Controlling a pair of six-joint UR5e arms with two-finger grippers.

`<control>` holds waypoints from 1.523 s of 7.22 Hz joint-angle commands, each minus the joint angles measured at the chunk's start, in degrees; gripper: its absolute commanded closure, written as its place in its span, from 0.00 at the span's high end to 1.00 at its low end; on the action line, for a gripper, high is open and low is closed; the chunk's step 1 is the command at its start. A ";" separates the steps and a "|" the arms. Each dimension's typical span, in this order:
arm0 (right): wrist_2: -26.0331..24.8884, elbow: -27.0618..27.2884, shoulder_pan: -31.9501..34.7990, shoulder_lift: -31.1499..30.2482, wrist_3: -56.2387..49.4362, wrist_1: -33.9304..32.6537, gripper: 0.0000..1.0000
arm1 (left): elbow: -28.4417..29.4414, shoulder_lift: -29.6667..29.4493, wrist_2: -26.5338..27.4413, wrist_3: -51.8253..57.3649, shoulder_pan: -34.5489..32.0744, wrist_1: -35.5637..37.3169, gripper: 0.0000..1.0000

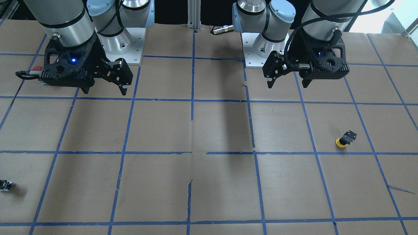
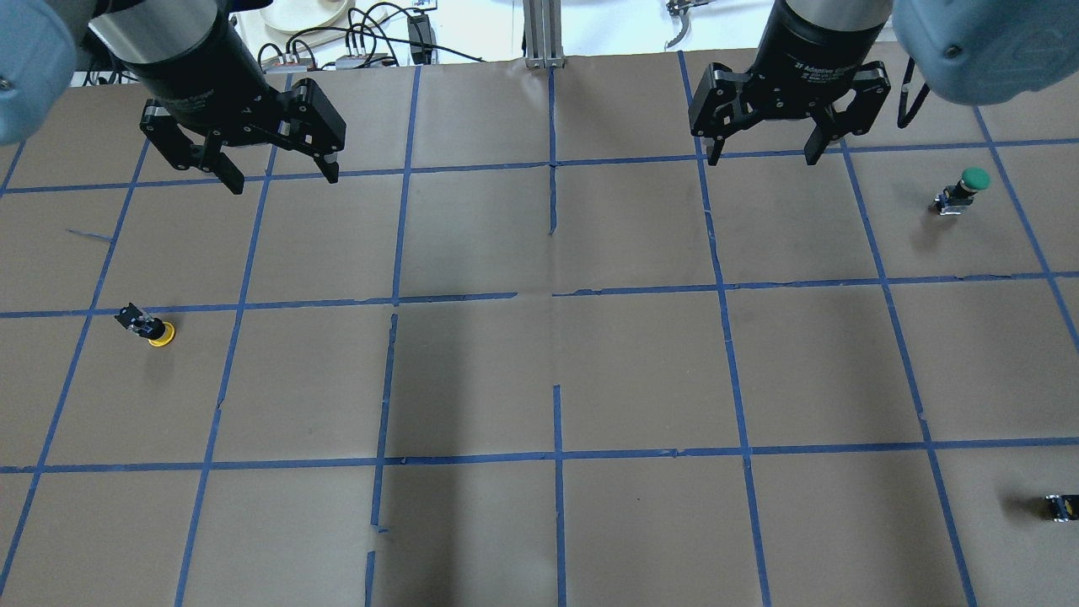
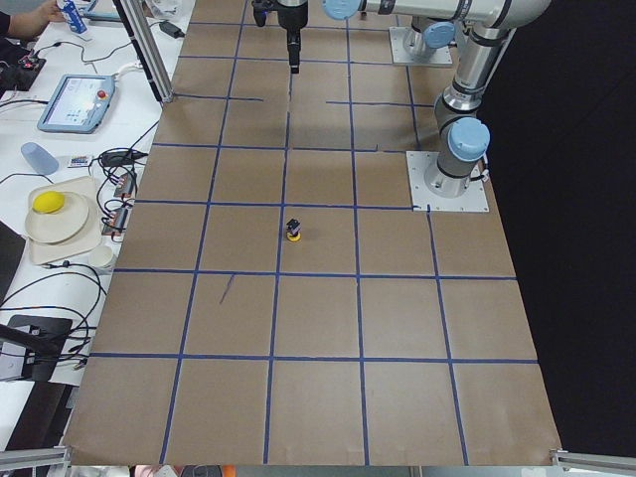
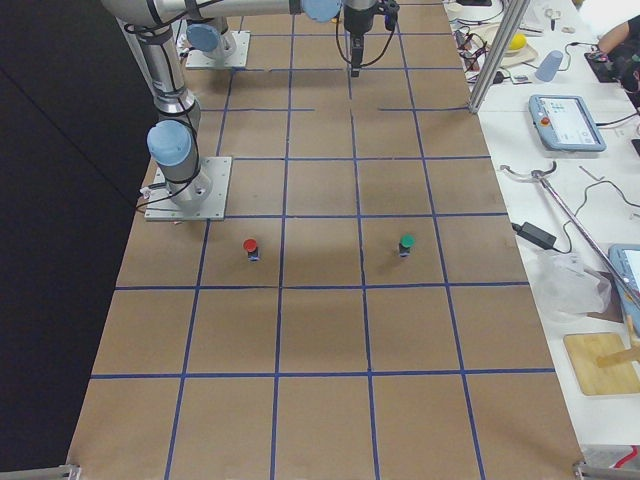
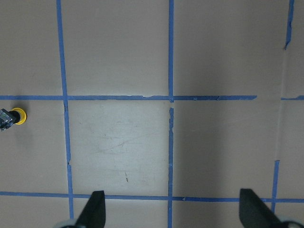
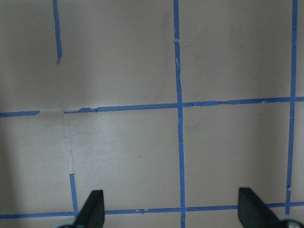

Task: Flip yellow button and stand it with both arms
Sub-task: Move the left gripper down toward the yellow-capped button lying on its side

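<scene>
1. The left tool (image 2: 284,181) is held above the worktop (image 2: 472,379) with its fingers (image 5: 94,210) spread wide. Nothing is gripped or touched by it.
2. The right tool (image 2: 764,158) is likewise held aloft, spread wide and gripping nothing.
3. The yellow button (image 2: 152,327) is found on the robot's left side of the worktop, well apart from the left tool. Its yellow cap is seen low against the paper, with the black body slanting up and away. In the left wrist view it is caught at the left edge.
4. A green-capped button (image 2: 961,192) is stood upright on the robot's right side, near the right tool but apart from it.
5. A red-capped button (image 4: 250,247) is placed beside it, closer to the right arm's base.
6. The red-capped button is seen at the top view's right edge, well apart from both tools.
7. The worktop is covered in brown paper and divided into squares by blue tape lines (image 2: 553,295).
</scene>
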 commanded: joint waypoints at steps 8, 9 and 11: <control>0.00 0.00 0.00 0.00 0.09 0.09 1.00 | -10.59 -6.96 8.90 33.75 20.00 12.95 0.99; 0.00 0.00 0.00 0.00 0.09 0.00 1.00 | -12.69 -7.93 8.12 40.75 23.70 17.41 0.99; 0.00 0.00 0.00 0.00 0.09 0.09 1.00 | -13.85 -9.68 6.44 49.29 26.80 19.29 0.99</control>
